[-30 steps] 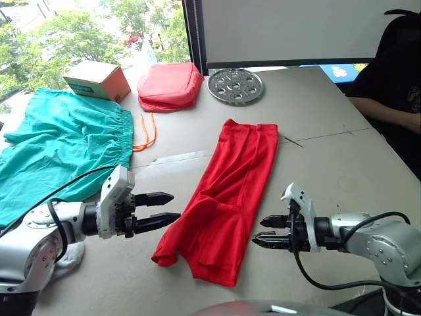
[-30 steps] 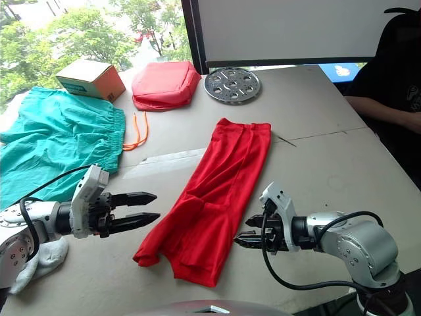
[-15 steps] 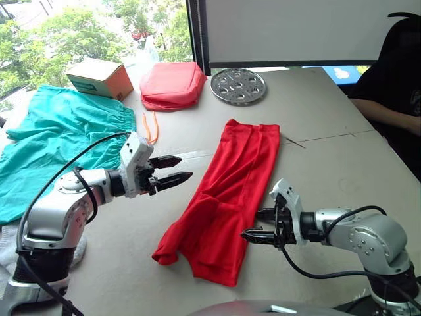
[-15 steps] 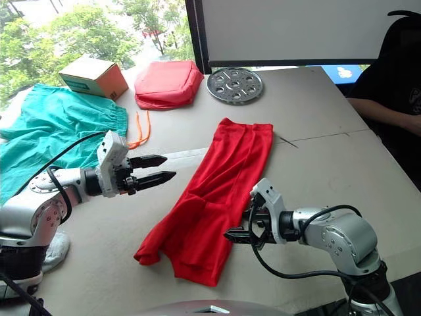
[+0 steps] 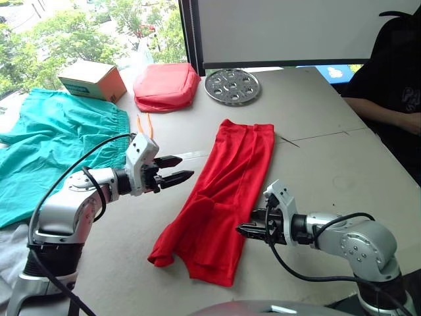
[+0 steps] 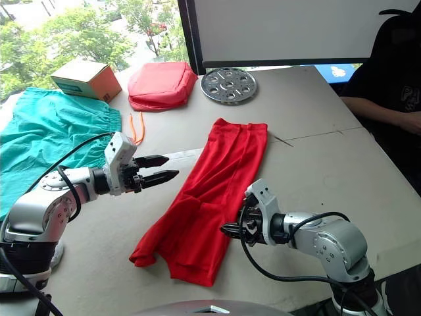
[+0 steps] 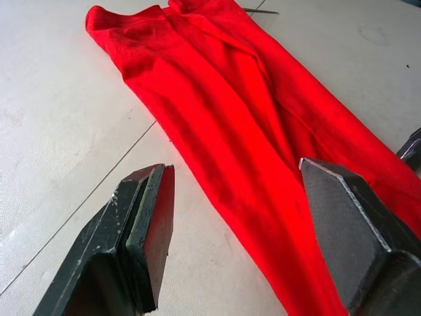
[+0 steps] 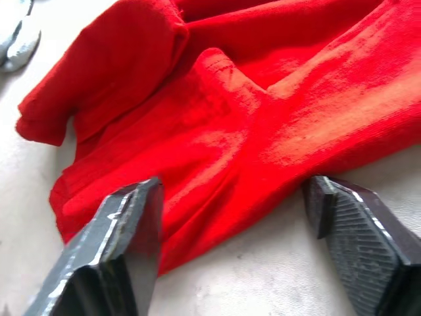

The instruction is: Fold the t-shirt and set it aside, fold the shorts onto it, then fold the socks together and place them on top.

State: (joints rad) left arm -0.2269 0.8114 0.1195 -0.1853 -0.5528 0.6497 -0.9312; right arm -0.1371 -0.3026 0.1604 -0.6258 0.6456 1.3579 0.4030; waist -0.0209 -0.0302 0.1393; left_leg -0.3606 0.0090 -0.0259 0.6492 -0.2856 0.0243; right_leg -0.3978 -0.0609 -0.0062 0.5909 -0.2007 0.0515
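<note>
Left eye view shows the red t-shirt (image 5: 227, 197) lying folded into a long strip near the middle of the table (image 5: 316, 118), running from mid-table down toward the near edge, with a sleeve bulging out at its near left end. The left gripper (image 5: 179, 169) hovers just beside the strip's left edge, its two black fingers apart and aimed at the cloth; in the left wrist view the fingers (image 7: 141, 227) frame the shirt's long edge without touching it. The right gripper (image 5: 243, 230) sits low at the shirt's right edge near the near end, fingers spread, their tips at or just over the hem; the right wrist view shows its fingers (image 8: 125, 230) wide apart, with the crumpled red fabric between and beyond them.

The teal shorts (image 5: 52, 141) are spread over the table's far left part, their gathered waistband facing the shirt, and the orange drawstring (image 5: 146, 124) trails from it onto bare table. A pale grey cloth, probably a sock (image 5: 10, 253), lies at the near left edge below the left arm. Along the far edge sit a cardboard box (image 5: 92, 79), a salmon-red padded pouch (image 5: 166, 85) and a perforated metal disc (image 5: 231, 85). A person in black (image 5: 395, 79) is seated at the right edge, one forearm resting on the table.
</note>
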